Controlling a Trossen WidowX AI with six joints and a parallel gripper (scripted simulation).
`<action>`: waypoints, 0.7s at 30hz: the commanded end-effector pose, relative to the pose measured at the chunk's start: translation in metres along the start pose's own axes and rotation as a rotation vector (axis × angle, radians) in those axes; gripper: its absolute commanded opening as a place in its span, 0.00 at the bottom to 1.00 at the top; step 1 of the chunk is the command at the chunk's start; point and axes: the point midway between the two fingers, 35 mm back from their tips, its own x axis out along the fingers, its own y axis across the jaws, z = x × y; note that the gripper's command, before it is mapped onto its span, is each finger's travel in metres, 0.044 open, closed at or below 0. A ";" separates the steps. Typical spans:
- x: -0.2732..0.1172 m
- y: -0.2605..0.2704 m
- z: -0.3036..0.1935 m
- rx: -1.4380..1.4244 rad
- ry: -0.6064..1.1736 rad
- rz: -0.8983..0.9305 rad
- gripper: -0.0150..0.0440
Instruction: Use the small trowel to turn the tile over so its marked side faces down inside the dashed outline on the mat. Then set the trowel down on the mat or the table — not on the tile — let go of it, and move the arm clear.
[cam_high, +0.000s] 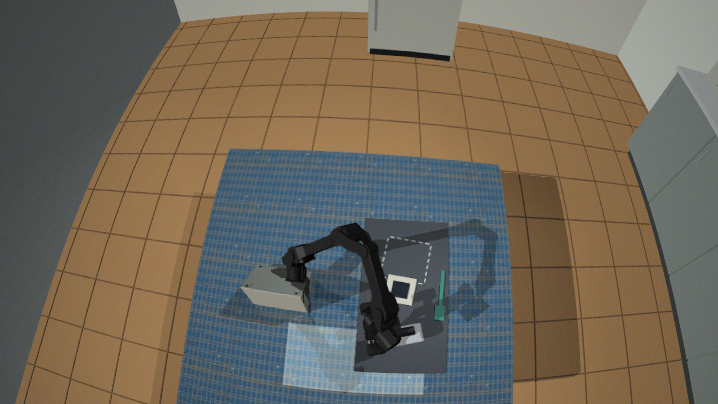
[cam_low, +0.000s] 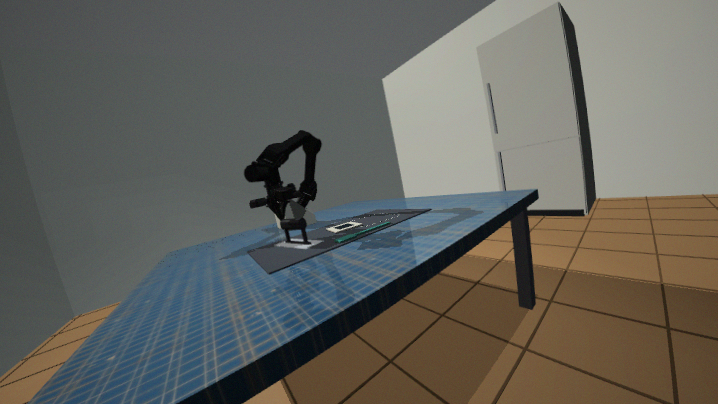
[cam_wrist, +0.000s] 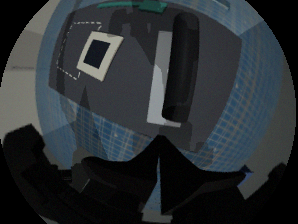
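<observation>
The tile (cam_high: 400, 289) (cam_low: 343, 226) (cam_wrist: 100, 56) lies flat on the mat, white with its dark square mark facing up. It covers part of one edge of the dashed outline (cam_high: 430, 256) and lies mostly outside it. The small green trowel (cam_high: 439, 311) (cam_low: 362, 232) (cam_wrist: 152, 6) lies flat along the mat's right edge in the top view. My gripper (cam_wrist: 160, 138) is shut with nothing between its fingertips. It is beside a larger tool with a pale flat blade and black bar handle, away from the green trowel. In the top and exterior views, the arm hides its fingertips.
The larger tool's pale blade (cam_high: 416, 335) (cam_low: 302, 244) (cam_wrist: 157, 95) lies on the dark mat (cam_high: 401, 361) (cam_low: 271, 263) (cam_wrist: 120, 107). Its black handle (cam_high: 407, 331) (cam_low: 293, 223) (cam_wrist: 182, 65) stands up on posts close to my gripper. The arm's pale base block (cam_high: 276, 293) sits on the blue table.
</observation>
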 end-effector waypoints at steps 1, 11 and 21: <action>0.000 0.000 0.000 0.000 0.000 0.000 0.25; 0.000 0.000 0.000 0.000 0.000 0.000 0.42; 0.000 0.000 0.000 0.000 0.000 0.000 0.42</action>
